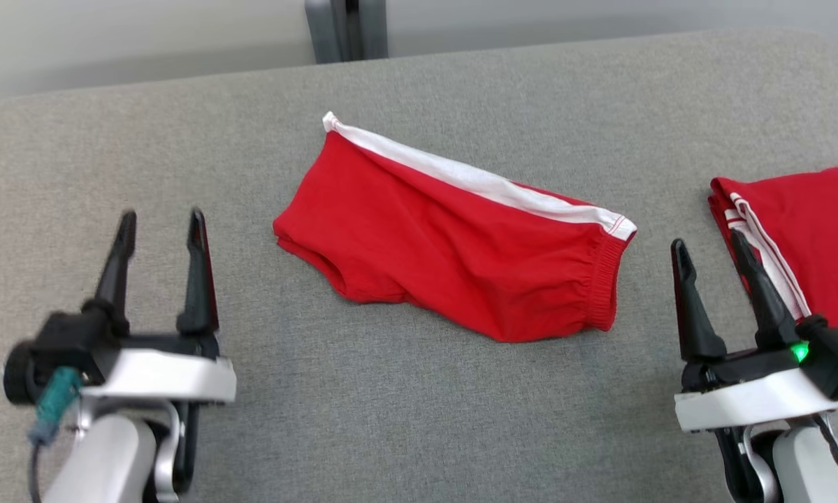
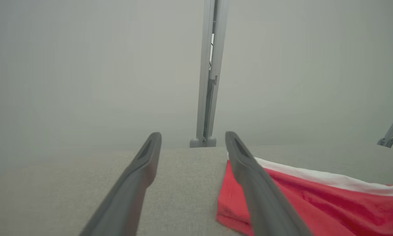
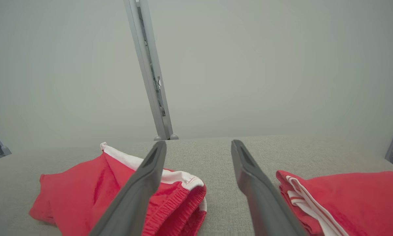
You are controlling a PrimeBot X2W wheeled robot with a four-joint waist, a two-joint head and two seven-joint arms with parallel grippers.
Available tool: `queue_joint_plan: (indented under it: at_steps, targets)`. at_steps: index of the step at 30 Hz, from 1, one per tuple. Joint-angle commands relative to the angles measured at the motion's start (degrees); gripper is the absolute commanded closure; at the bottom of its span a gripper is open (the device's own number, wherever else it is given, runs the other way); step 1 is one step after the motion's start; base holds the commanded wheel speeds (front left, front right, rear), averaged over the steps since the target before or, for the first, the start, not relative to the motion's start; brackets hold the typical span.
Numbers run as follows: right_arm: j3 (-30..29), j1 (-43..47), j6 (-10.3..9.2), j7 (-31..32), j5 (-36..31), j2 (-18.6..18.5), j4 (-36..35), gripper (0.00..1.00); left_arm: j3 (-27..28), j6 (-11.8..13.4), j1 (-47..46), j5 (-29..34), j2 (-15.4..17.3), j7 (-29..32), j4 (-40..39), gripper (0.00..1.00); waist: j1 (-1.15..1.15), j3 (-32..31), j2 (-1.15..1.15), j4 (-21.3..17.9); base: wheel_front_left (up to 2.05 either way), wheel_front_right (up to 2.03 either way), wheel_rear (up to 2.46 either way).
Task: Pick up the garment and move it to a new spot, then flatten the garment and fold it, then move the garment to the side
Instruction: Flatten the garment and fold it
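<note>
Both arms reach forward over the grey fabric-covered counter (image 1: 391, 419), fingers spread and empty, with the folded red cloth garment (image 1: 453, 251) lying between them.

In the head view the left gripper (image 1: 162, 216) sits at the lower left on its pale forearm. Its two long dark fingers point away from the robot, wide apart over bare counter, to the left of the garment and clear of it. The right gripper (image 1: 708, 242) sits at the lower right with a green light (image 1: 800, 351) glowing on its wrist. Its fingers are likewise apart, and the outer one crosses the edge of a second red garment with thin white stripes (image 1: 817, 230). The folded garment lies slanted mid-counter, with its white band along the far edge and its gathered waistband towards the right gripper.
</note>
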Motion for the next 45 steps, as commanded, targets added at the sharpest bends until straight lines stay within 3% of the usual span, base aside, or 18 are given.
queue_joint_plan:
  at_steps: [1,3,12,24,30,36,40,45]
  targets:
    - [-0.3,1.0,0.0,-0.3,-1.0,-0.1,0.4,0.0,-0.2,0.5,1.9,0.8,-0.2,0.0,-0.1,0.0,0.0,-1.1,0.0,0.4,0.0,0.0,0.0]
    - [-0.5,1.8,0.0,-0.3,-2.3,-0.2,0.9,0.0,-0.4,0.6,3.7,2.3,-0.2,-0.1,-0.2,0.0,0.0,-1.9,0.0,0.7,0.0,0.0,0.0]
    - [-2.0,5.2,0.0,0.8,-3.8,0.3,1.6,0.0,2.7,-3.9,7.3,2.9,-4.0,-0.1,-0.6,0.0,0.0,-5.7,0.0,2.3,0.0,0.0,0.0]
    - [-2.5,5.6,0.0,3.7,-5.1,1.0,1.6,0.0,4.7,-7.9,7.6,7.0,-6.6,-0.1,5.3,0.0,0.0,-6.8,0.0,3.0,0.0,0.0,0.0]
    - [-3.1,5.2,0.0,4.7,-5.8,1.2,0.9,0.0,2.4,-9.8,3.0,8.2,-6.9,1.2,8.8,0.0,0.0,-5.4,0.0,3.4,0.0,0.0,0.0]
    - [-2.4,4.0,-0.01,5.2,-6.2,1.3,0.5,0.0,-0.7,-13.7,-3.0,6.8,-7.9,6.6,14.3,0.0,0.0,-3.2,0.0,1.8,0.0,0.0,0.0]
    - [-1.7,2.8,-0.01,5.2,-6.8,1.5,0.5,0.0,-2.0,-17.2,-7.8,4.4,-8.9,11.0,20.7,0.0,0.0,-1.2,0.0,-0.3,0.0,0.0,0.0]
    - [-1.3,1.4,-0.01,4.2,-6.1,1.8,1.1,0.0,-2.5,-19.6,-14.5,2.5,-9.2,14.4,31.3,0.0,0.0,1.3,0.0,-3.1,0.0,0.0,0.0]
